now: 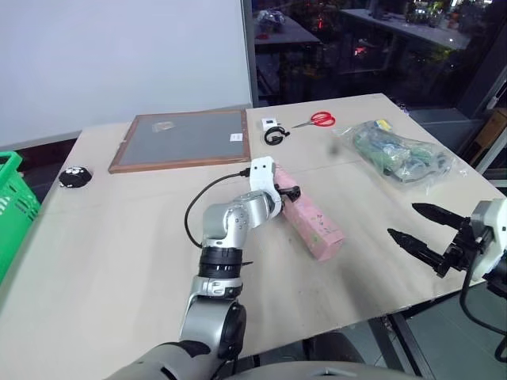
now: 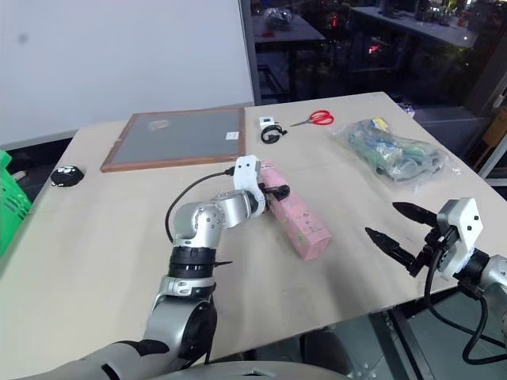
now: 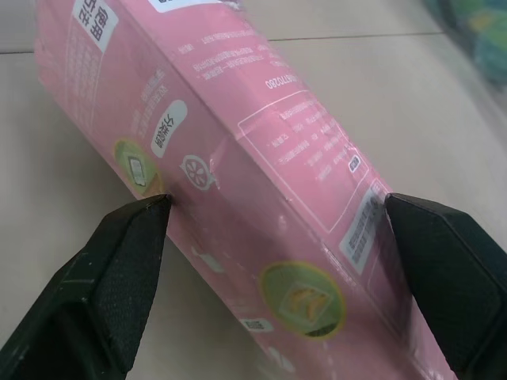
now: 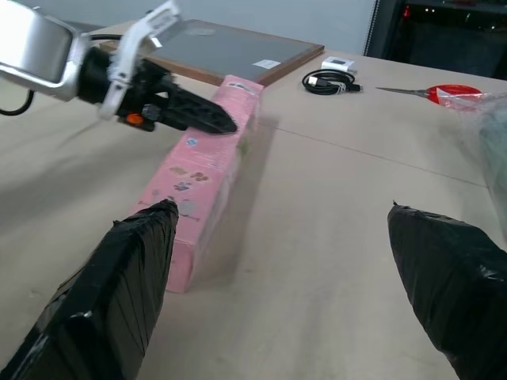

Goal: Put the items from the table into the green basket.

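Right hand hovering spread wide over the bench's near edge, left hand straddling the pink carton's far end, fingers wide, carton lying between them.

Long pink carton flat mid-table — green basket well off to its left.

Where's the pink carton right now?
The pink carton lies flat near the middle of the table, in front of the framed board, its far end between the open left gripper's fingers.
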Tool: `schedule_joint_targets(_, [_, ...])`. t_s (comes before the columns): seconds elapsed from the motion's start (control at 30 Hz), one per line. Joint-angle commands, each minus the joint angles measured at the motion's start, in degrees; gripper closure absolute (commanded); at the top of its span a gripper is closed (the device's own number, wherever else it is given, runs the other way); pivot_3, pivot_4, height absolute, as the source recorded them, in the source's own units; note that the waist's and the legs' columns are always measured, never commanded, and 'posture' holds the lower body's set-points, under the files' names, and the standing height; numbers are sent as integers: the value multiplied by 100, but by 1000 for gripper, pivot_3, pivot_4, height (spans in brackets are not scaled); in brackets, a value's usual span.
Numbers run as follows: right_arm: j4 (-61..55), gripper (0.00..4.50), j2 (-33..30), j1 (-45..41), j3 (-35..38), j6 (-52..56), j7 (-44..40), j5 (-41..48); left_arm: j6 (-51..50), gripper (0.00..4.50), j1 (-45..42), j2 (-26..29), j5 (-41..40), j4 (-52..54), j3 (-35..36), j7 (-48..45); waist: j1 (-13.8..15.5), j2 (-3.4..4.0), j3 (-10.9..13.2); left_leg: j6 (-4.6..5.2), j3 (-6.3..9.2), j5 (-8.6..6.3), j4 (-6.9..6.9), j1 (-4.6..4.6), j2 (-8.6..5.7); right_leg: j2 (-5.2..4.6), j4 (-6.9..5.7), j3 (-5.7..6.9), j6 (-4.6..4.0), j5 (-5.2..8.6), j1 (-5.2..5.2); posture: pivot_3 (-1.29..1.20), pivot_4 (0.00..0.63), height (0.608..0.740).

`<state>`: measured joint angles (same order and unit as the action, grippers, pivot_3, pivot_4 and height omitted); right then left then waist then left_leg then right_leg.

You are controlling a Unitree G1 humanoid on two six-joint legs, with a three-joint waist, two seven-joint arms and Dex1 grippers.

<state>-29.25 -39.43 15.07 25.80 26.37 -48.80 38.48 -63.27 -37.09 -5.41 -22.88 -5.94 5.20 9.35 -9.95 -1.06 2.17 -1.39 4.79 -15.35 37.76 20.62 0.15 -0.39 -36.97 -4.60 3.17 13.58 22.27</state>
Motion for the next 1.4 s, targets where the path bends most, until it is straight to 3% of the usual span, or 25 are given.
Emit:
schedule_joint_targets(0.03, [-217,0,-1,-15,204,-91,81,111,-129,57,-143,-213,241,-358,-3,261,-43,5,-3,5,2,-3,0,-2,0,0,10,2,2,1,-12,-301,0,740])
schedule_joint_targets(0.1, [-224,0,-4,-1,201,-109,96,115,-158,57,-170,-273,316,-407,52,317,-66,10,-6,10,2,-6,0,-2,-1,-1,17,1,3,2,-16,-303,0,740])
schedule_joint_targets(0.4, [-214,0,-39,2,208,-139,97,147,-341,3876,-274,-497,552,-493,434,700,-209,10,-6,9,9,-8,0,-6,-5,-6,20,7,8,6,-43,-304,0,740])
schedule_joint_targets(0.47, [-207,0,-60,-37,202,-134,81,171,-252,4445,-312,-483,543,-457,504,702,-240,6,-4,7,10,-8,0,-29,-5,-7,22,9,7,6,-53,-301,0,740])
schedule_joint_targets(0.7, [-67,0,-161,-352,61,-72,-26,289,287,4490,-522,169,481,-434,596,50,-386,-9,12,6,10,-9,-1,-41,-7,-10,22,9,8,7,-55,-256,0,740])
schedule_joint_targets(0.9, [288,0,-305,-1035,-329,4,-267,347,374,4490,-195,1690,412,-260,-58,-1701,-522,-12,35,8,12,-8,-45,-35,0,2,22,1,31,-3,-50,-190,0,740])
schedule_joint_targets(1.1, [717,0,-315,-1827,-970,-3,-561,214,710,4490,719,3306,856,214,-1014,-2890,-371,4,44,8,23,-8,-78,-66,19,25,19,-3,35,8,-45,-133,0,740])
schedule_joint_targets(1.2, [879,0,-302,-2081,-1167,-31,-670,173,1299,4490,916,3645,1244,155,-945,-2620,-259,8,45,9,22,-9,-84,-74,21,25,19,-3,29,12,-44,-99,0,740])
schedule_joint_targets(1.4, [1344,0,-125,-2852,-1738,-64,-980,66,2590,4490,493,3821,1460,347,168,-1864,92,6,67,9,25,-7,-80,-84,23,34,10,-6,21,5,-44,-19,0,740])
